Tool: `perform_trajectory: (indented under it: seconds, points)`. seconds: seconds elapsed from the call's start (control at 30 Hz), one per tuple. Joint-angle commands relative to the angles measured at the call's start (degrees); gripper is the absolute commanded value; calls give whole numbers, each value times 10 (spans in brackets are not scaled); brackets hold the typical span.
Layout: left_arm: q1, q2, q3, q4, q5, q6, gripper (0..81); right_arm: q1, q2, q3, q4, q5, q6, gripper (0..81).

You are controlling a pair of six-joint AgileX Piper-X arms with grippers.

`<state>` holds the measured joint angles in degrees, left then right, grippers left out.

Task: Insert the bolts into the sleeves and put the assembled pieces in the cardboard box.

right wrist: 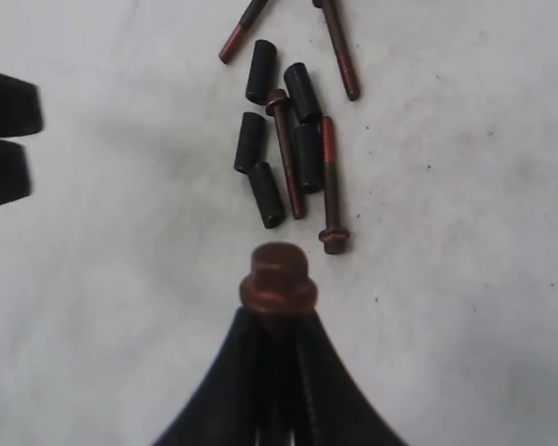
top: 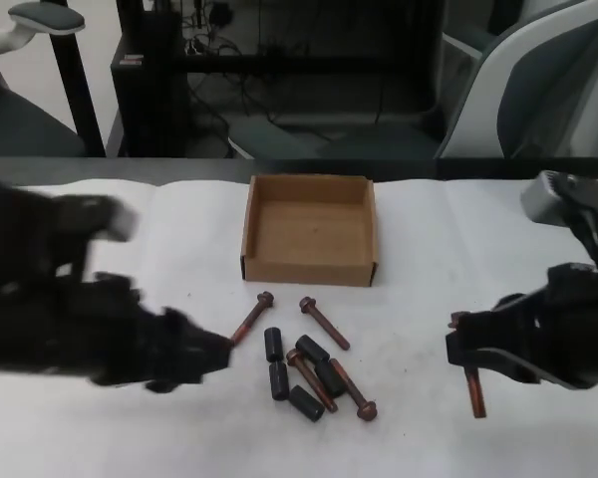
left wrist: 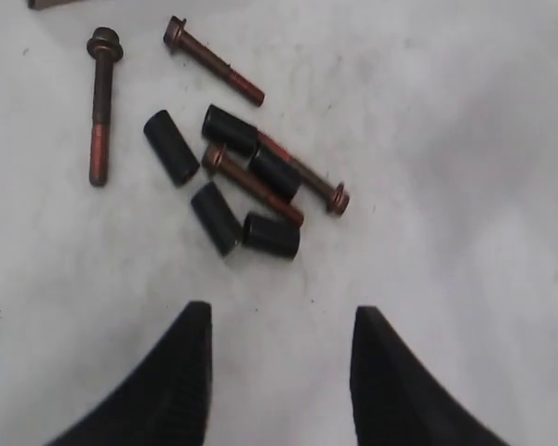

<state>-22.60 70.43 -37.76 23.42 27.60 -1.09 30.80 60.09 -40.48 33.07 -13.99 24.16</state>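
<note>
Your right gripper [right wrist: 277, 323] is clamping one bolt [right wrist: 277, 277] just under its head. In the high view the shank is hanging down toward the white cloth [top: 478, 224], well apart from the pile. That grip is leaving the threaded end free, which I judge suits feeding it into a sleeve.

Your left gripper [left wrist: 277, 367] is holding nothing. Its jaws are standing apart and facing the pile just ahead of them, evidently lined up to take a sleeve.

Five black sleeves [left wrist: 172, 147] are lying loose at mid-bench, none of them showing a bolt through it. Four loose bolts [left wrist: 100, 111] are lying with them: two are threading between the sleeves and touching them, and two are resting on the box side of the cluster.

The cardboard box [top: 309, 269] is sitting open beyond the pile. No assembled piece is lying in it yet, so I am rating the task as barely begun.
</note>
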Motion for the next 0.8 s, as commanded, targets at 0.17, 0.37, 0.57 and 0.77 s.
perform_trajectory:
  seconds: [0.17,0.37,0.57,0.77]
  points:
    - [-29,178,-163,123,-103,37,700,2,-39,3,-8,-38,4,0]
    - [-29,249,-260,141,-131,56,652,2,-40,3,-8,-64,4,0]
    - [-29,306,-337,160,-135,101,599,2,-40,3,-8,-79,4,0]
    - [-31,341,-379,233,-131,106,599,2,-40,3,-8,-79,4,0]
